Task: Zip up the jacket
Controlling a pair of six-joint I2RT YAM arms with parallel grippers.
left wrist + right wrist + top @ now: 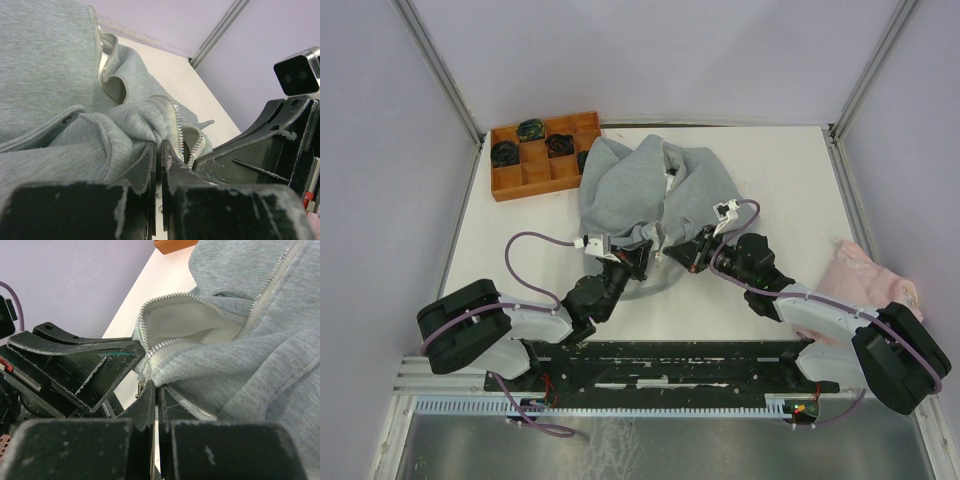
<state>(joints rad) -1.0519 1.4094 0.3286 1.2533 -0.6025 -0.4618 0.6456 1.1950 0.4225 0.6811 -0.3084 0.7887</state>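
Evidently early on, the left tool (159,150) and right tool (156,392) each gripped the bottom hem of the open jacket (640,190) near the middle of the worktop (520,270), so joining the two ends of the zipper (165,343) probably came next.

No readable text, labels, brands, numbers or signs in any view.

Light grey jacket (650,190), white lining (185,322), silver zipper teeth (174,120); orange tray (530,189); pale pink cloth (865,280); white table (720,310).
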